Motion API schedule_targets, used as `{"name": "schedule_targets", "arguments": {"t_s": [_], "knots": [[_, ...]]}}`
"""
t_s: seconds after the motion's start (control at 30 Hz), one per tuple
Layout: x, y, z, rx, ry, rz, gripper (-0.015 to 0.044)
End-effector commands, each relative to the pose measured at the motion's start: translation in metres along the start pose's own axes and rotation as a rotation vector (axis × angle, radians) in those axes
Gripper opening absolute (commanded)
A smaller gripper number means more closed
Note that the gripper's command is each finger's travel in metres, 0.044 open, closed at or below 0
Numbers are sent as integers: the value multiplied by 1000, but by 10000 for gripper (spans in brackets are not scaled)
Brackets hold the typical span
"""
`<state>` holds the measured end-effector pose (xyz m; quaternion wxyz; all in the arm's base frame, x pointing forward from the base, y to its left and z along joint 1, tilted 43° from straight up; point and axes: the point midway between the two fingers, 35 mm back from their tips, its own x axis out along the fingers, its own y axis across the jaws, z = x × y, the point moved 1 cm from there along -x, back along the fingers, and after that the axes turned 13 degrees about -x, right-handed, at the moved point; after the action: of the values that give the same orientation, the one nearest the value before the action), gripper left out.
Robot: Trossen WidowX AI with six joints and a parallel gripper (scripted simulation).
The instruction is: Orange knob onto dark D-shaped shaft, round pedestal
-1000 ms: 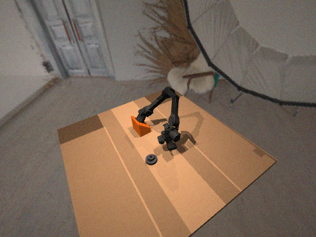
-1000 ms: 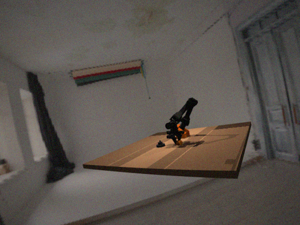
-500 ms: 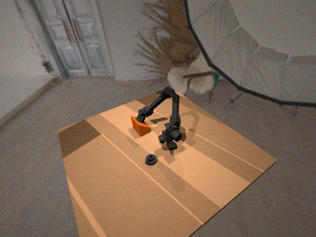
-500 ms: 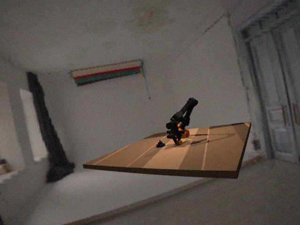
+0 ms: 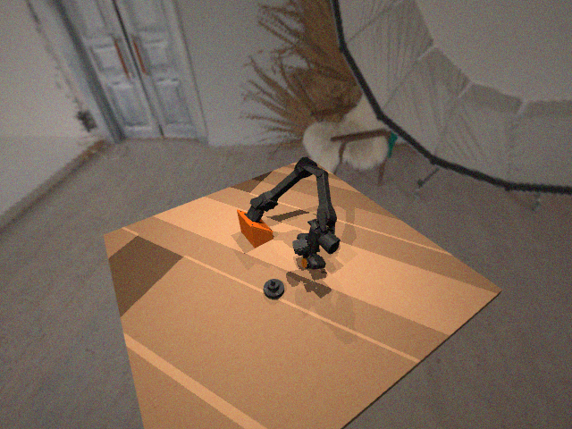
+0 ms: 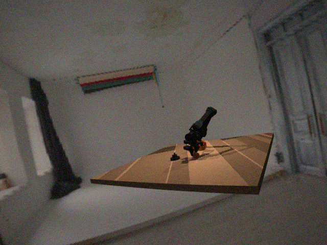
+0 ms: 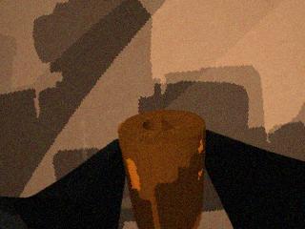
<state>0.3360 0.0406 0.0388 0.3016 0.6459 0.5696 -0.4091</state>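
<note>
The orange knob (image 5: 304, 263) (image 6: 195, 154) (image 7: 164, 162) is upright in the wrist view, between the two black fingers. Its top face, with a small dark hole, faces the wrist camera. My gripper (image 5: 307, 263) (image 6: 194, 153) (image 7: 162, 141) is shut on the knob, one finger against each side. Whether the knob's bottom touches the table cannot be told. The dark round pedestal (image 5: 274, 293) (image 6: 174, 158) stands on the table, apart from the knob, with its short shaft (image 5: 273, 281) (image 6: 174, 154) pointing up. The pedestal is not in the wrist view. The shaft's flat side cannot be seen.
The arm's orange base block (image 5: 256, 234) (image 6: 203, 145) stands on the wooden table (image 5: 198, 332) (image 6: 211, 174), behind the pedestal in the top view. Striped light and arm shadows cross the table top. The table's edges show in the top and exterior views.
</note>
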Motion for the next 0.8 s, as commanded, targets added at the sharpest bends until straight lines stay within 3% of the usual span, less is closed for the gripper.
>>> {"name": "schedule_targets", "arguments": {"t_s": [0.0, 0.77], "knots": [[-4, 1, -4, 3, -59, -11, 179], [-16, 7, -29, 3, -431, -99, 179]]}}
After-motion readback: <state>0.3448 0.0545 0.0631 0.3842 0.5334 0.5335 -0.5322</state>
